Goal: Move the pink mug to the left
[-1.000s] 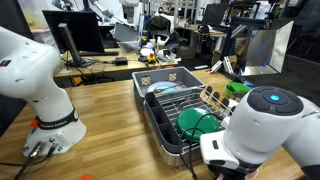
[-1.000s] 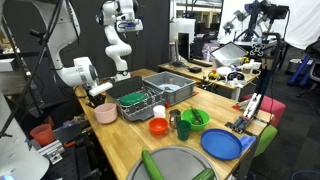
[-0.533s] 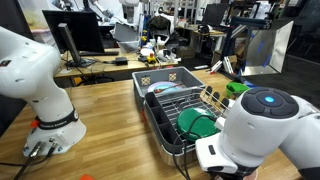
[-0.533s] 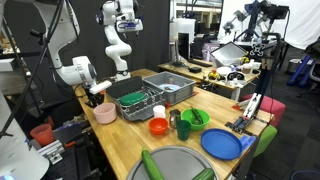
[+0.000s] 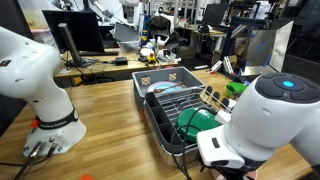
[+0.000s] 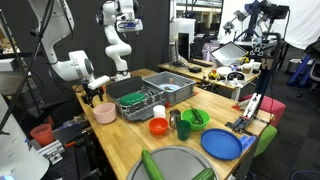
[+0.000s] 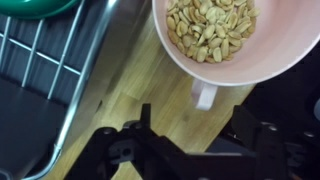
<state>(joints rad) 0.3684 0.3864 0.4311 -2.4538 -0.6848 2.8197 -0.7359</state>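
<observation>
**Position of the task item.** The pale pink, wide, round mug stands upright on the wooden counter. It sits near the counter's edge, just beside one end of the dark wire dish rack. The wrist view shows it filled with tan, nut-like pieces.

**Governing relation.** In the wrist view the mug lies directly ahead of the end effector, slightly off-centre toward the side away from the rack. The body is round and has no long axis. Its only directional feature is the short handle stub, which points back toward the end effector and falls roughly on the line between the two fingers. In an exterior view the end effector hangs just above the mug and appears clear of the rim. A second arm is also present.

**End effector condition.** The fingers are spread wide. Nothing is held and no contact is visible. The finger on the far side from the rack is hard to make out against the dark background.

**Assessment.** The mug is judged already grasped and just released. The next move appears to call for a rise and a withdrawal from the mug. The mug should be kept level because the contents are loose. The rack on one side and the counter edge nearby leave little margin.
</observation>
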